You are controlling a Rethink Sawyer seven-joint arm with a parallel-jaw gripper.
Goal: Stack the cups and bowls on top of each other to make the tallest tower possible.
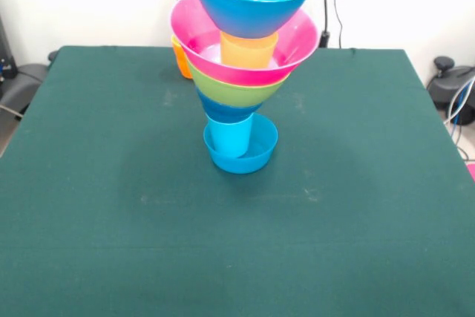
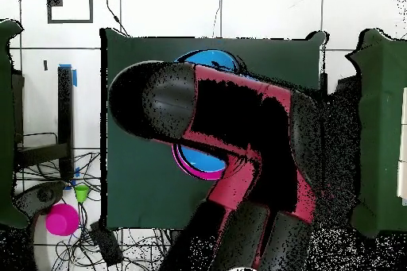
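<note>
Green bench (image 1: 111,220) with the tower (image 1: 241,87) near its centre: a small blue bowl (image 1: 256,155) at the base holds a light blue cup (image 1: 228,137), followed upward by blue, lime green, pink (image 1: 297,38) and large blue bowls (image 1: 252,9). Behind stands what appears to be an orange cup (image 1: 180,61). The pincer of the arm (image 2: 238,125) is closed, apparently on the top blue bowl.

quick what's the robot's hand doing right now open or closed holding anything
Hand: closed, apparently holding the top blue bowl. In the overhead view the arm covers the tower.
</note>
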